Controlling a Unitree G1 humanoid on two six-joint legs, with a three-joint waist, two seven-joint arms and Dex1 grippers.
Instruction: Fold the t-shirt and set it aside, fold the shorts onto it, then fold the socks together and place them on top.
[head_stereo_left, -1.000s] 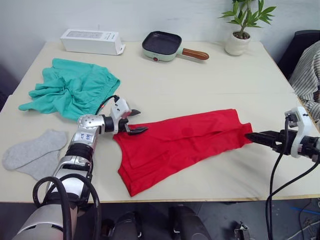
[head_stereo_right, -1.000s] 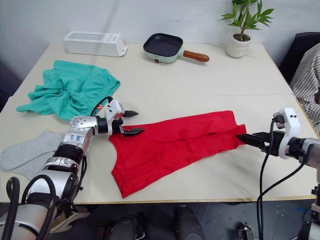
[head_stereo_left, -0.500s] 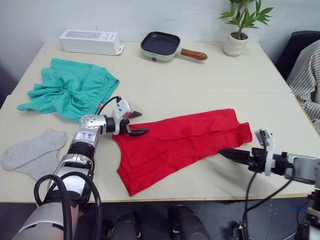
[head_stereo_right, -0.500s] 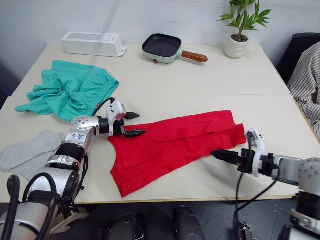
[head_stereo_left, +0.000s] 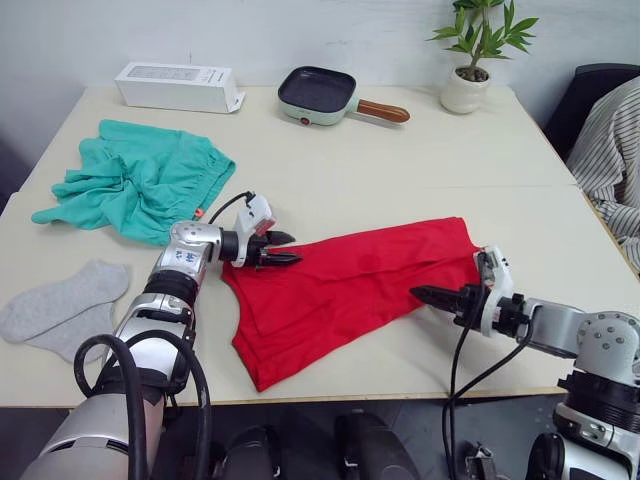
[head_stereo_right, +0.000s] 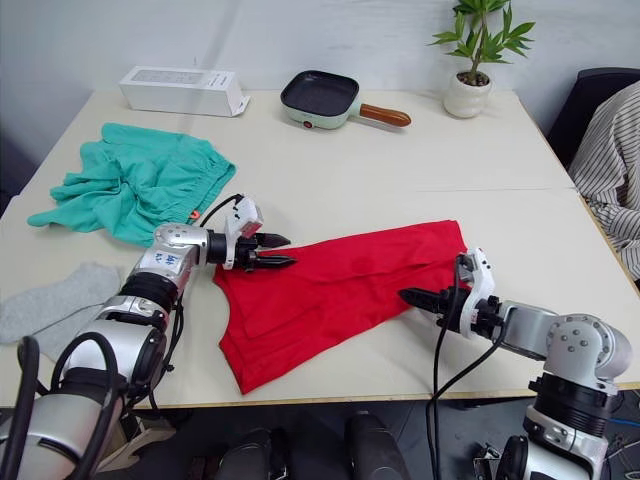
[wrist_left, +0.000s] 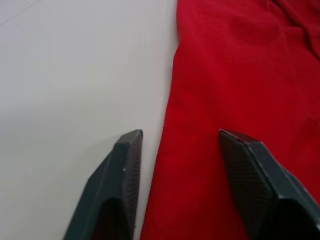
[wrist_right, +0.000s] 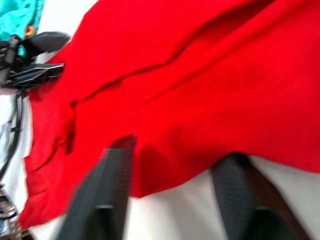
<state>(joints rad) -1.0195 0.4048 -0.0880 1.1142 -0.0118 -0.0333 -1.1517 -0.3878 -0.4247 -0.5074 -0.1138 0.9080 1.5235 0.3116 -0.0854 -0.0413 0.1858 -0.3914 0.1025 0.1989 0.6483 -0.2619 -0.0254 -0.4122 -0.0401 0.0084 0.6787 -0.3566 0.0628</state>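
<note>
Left wrist view: spread left pincer (wrist_left: 177, 150) straddles t-shirt (head_stereo_left: 350, 290) edge; right pincer (wrist_right: 175, 155) spread at its near edge.

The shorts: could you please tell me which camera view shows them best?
The left eye view shows the shorts best: the whole teal garment lies crumpled on the table, its small orange tag visible near the left gripper. The right eye view shows nearly the same. The right wrist view catches just a teal corner with the tag.
</note>
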